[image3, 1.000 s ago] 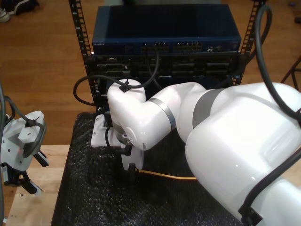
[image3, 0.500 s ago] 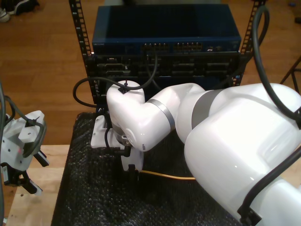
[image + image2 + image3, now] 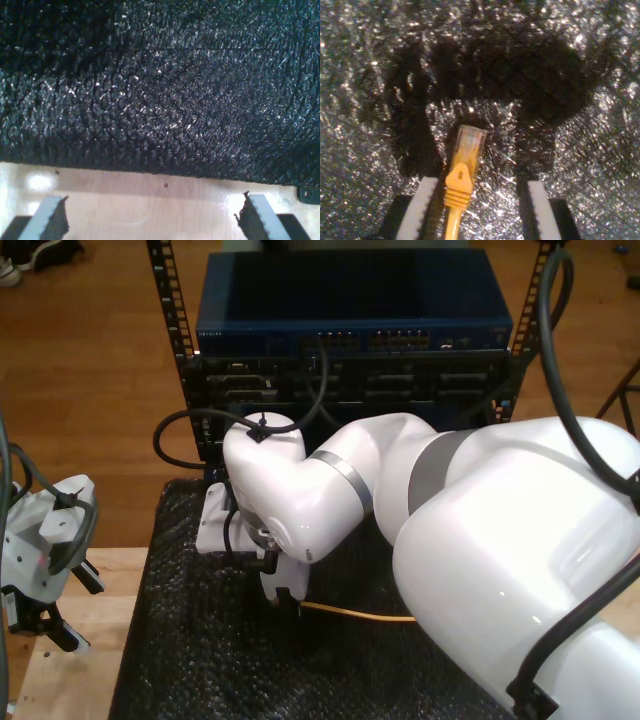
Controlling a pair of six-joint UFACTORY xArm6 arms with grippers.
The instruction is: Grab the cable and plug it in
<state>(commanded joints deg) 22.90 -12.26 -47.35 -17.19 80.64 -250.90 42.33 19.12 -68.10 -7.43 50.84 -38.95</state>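
In the exterior view, from its left: my first pincer (image 3: 45, 625) hangs over the bare bench (image 3: 80, 640) edge, jaws apart, nothing between them. My second pincer (image 3: 477, 210) straddles the cable (image 3: 360, 614) plug (image 3: 468, 145) on the black mat (image 3: 200, 670), jaws apart, not yet clamped. Judgement: grip the yellow boot squarely, clear tip protruding. Rack (image 3: 350, 350) behind holds port rows; no tray or bin.
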